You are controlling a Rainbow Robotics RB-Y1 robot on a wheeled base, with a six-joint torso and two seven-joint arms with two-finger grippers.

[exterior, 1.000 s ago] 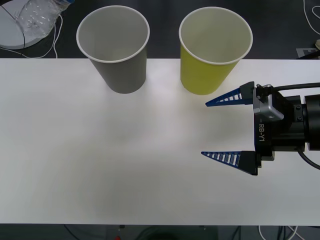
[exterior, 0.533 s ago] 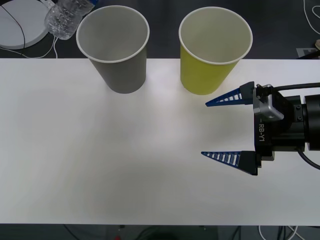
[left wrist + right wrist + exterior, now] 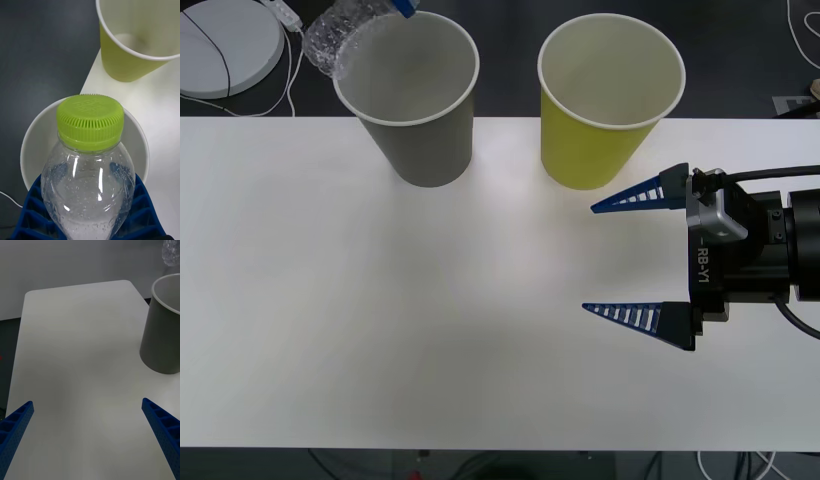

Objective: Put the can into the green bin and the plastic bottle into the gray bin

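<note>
Bottle (image 3: 88, 180) now over gray bin (image 3: 420, 150), left claw (image 3: 88, 221) gripping

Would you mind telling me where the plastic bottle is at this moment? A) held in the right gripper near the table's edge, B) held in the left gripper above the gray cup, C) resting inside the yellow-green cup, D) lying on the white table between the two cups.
B: the left gripper clasps the plastic bottle, cap pointing up over the open gray cup, while the right gripper is open over the table.
</note>
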